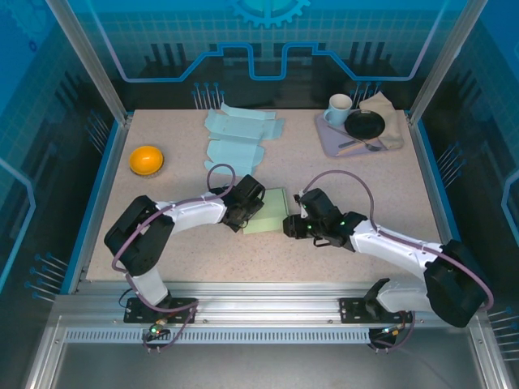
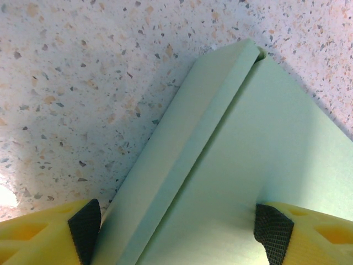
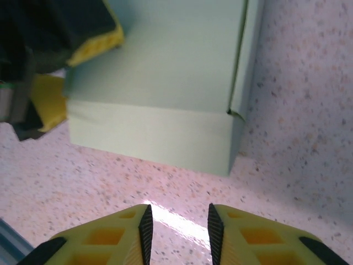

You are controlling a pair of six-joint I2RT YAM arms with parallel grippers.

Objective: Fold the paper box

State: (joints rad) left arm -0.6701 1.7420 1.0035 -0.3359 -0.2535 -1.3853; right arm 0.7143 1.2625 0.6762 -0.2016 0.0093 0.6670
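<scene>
Where box [image 2: 220, 165] lies, left fingers [image 2: 84, 234] straddle its wall.

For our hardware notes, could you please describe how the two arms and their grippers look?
The left arm and right arm have white links and black joints, each trailed by a looping purple cable. The left gripper and right gripper each have two yellow fingers with cut-out pockets and black textured pads.
</scene>
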